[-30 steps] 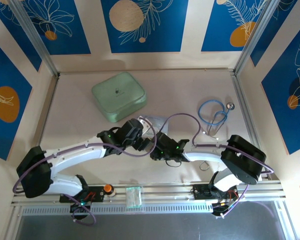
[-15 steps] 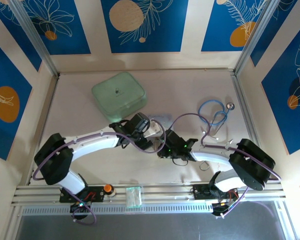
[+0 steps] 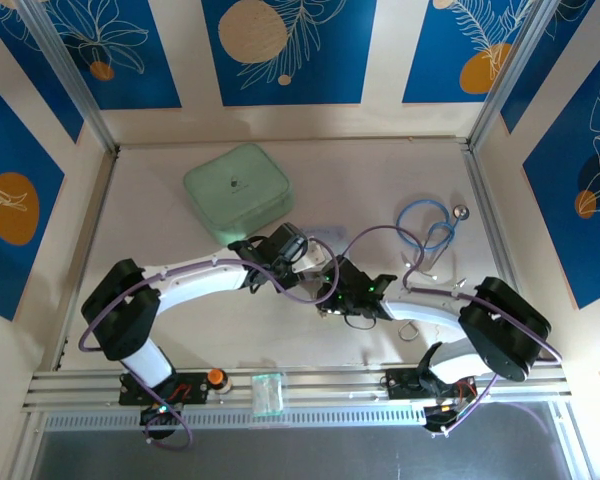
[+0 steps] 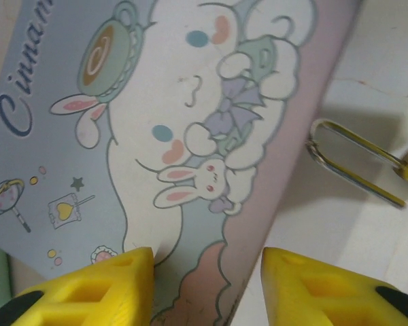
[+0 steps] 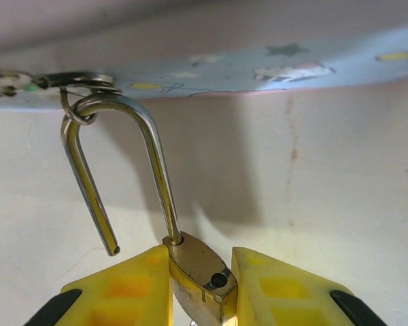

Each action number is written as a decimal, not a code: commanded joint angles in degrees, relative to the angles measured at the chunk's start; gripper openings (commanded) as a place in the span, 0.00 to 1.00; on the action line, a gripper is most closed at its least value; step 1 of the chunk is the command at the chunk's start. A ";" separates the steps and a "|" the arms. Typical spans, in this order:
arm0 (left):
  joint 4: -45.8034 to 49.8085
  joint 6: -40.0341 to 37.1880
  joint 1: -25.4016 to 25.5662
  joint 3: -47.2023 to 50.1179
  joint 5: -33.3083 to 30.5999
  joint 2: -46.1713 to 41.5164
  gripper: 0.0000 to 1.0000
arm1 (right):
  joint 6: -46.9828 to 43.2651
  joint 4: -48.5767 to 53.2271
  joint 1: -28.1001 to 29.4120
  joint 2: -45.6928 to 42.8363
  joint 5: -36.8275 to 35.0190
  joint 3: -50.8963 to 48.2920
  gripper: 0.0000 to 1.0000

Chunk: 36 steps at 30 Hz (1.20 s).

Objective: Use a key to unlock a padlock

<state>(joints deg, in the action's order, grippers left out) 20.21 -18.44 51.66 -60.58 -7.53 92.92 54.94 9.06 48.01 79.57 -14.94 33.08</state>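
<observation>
The right gripper [image 5: 200, 288] is clamping the padlock [image 5: 198, 268] by its brass body at mid-table, its shackle [image 5: 149, 146] hanging free at one end. The left gripper [image 4: 205, 278] is hovering with fingers apart over a cartoon card [image 4: 190, 102], just left of it

Soft even light; faint shadow behind padlock [image 5: 194, 269]; blurry foreground

Mid-table was congested: left gripper [image 4: 204, 275] and right gripper [image 5: 198, 275] stood close together, the printed pale blue tin [image 4: 156, 102] just beyond them. Green case [image 3: 238, 192] obstructed the far left, blue cable [image 3: 425, 225] the right. Table [image 3: 350, 180] between case and cable lay open.
</observation>
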 commanded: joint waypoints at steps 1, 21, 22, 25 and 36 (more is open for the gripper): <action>4.79 2.74 1.85 1.02 6.80 -1.44 0.43 | 2.40 9.96 -3.14 0.95 -2.47 -1.19 0.24; 0.28 5.38 7.13 -7.77 -4.58 4.23 0.69 | 0.35 -7.62 -9.77 -0.33 11.85 -8.59 0.21; 0.62 4.85 7.05 -8.38 -5.96 5.41 0.68 | 0.24 -7.74 -9.77 -0.52 11.90 -8.77 0.20; 3.21 3.68 6.88 -10.32 -10.46 10.05 0.65 | 0.28 -8.62 -10.42 -1.65 12.64 -10.14 0.17; 3.53 7.25 6.96 -5.26 -10.17 11.26 0.55 | 2.31 -20.86 -15.51 -4.20 20.05 -17.55 0.06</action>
<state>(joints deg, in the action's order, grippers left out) 18.72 -13.28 58.78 -68.55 -17.67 102.32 54.72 -13.41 33.76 74.78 2.68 18.52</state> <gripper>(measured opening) 0.554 0.143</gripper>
